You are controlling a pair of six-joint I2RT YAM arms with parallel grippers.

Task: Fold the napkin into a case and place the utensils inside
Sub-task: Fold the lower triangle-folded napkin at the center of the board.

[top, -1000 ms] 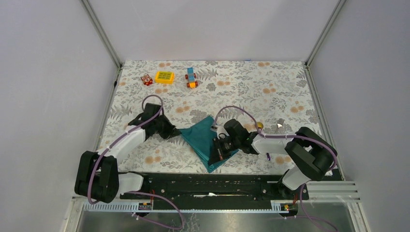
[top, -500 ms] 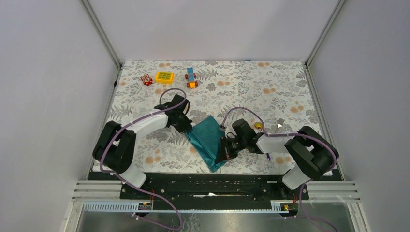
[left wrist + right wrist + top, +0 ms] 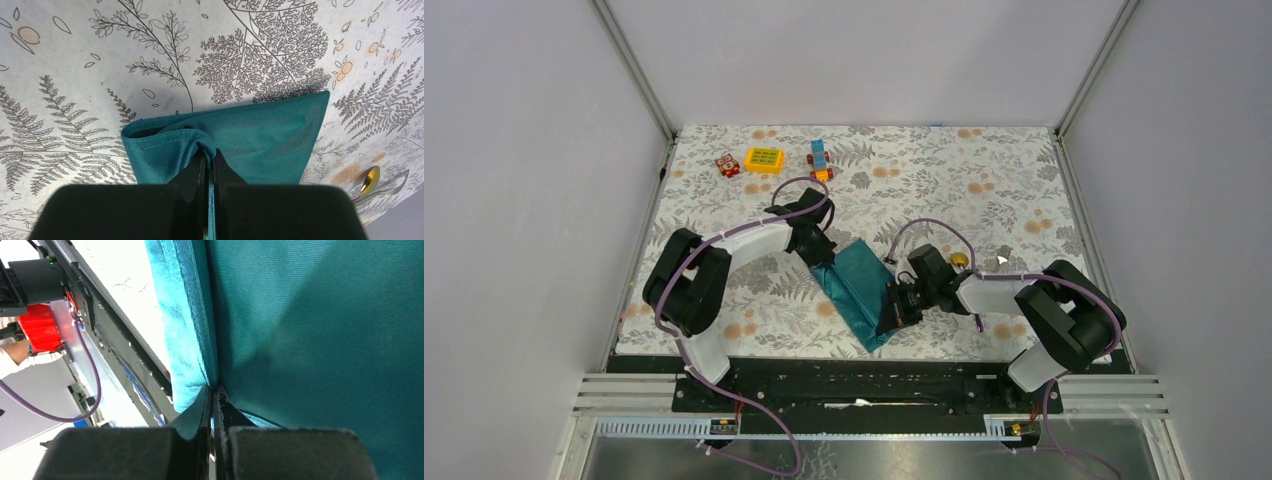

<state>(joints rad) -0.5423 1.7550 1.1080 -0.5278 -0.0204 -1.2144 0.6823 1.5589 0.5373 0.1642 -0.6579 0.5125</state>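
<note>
The dark teal napkin [image 3: 861, 290] lies folded into a narrow slanted strip in the middle of the table. My left gripper [image 3: 822, 256] is shut on its far left corner, and the left wrist view shows the hem [image 3: 165, 142] pinched and curled between the fingers of that gripper [image 3: 209, 152]. My right gripper [image 3: 894, 310] is shut on the near right edge; in the right wrist view its tips [image 3: 214, 390] clamp the cloth [image 3: 310, 330]. The utensils lie right of the napkin: a golden spoon head [image 3: 961, 260] [image 3: 371, 177] and a silvery piece [image 3: 395, 184].
Three colourful toy blocks sit at the far left of the table: a red one [image 3: 728, 165], a yellow one [image 3: 764, 159] and a blue-orange one [image 3: 820, 161]. The black base rail [image 3: 864, 385] runs along the near edge. Grey walls close in both sides.
My left arm has swung right and away from the base, carrying the napkin's left corner over the cloth. The napkin is narrower now. My right gripper has shifted slightly right, still holding.
</note>
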